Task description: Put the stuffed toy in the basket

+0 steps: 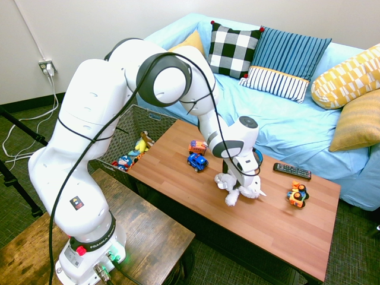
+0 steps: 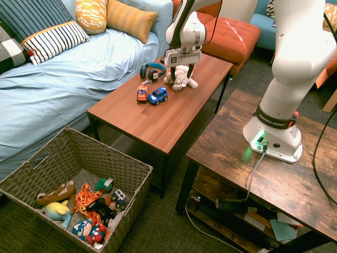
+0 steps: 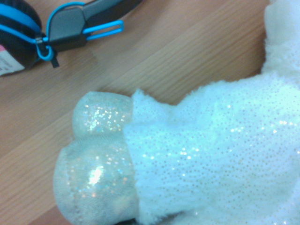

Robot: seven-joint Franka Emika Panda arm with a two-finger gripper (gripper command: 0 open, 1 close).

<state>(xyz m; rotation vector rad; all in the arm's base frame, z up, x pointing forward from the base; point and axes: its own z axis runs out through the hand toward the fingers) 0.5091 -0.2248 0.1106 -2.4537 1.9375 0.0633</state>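
In the second exterior view, the gripper points down over the stuffed toy, its jaws spread wide, one finger on each side of the white plush, which lies on the coffee table. From the toy, the headphones lie near at 9 o'clock, and the blue car and the orange-red truck at 8 o'clock. The basket stands on the floor well apart, toward 7 o'clock, with several toys inside. In the first exterior view, the gripper's hand partly covers the toy, and the fingers are hard to make out. From the toy, the blue car is at 10 o'clock, as is the basket farther off; the remote sits between 2 and 3 o'clock, and the orange toy at 3 o'clock. The sofa stretches beyond the table, toward 1 o'clock. In the wrist view, the toy's white fur glitters beside two rounded, shiny, paler ends, flat against the wood grain, with the blue-and-black headphones near but not touching it.
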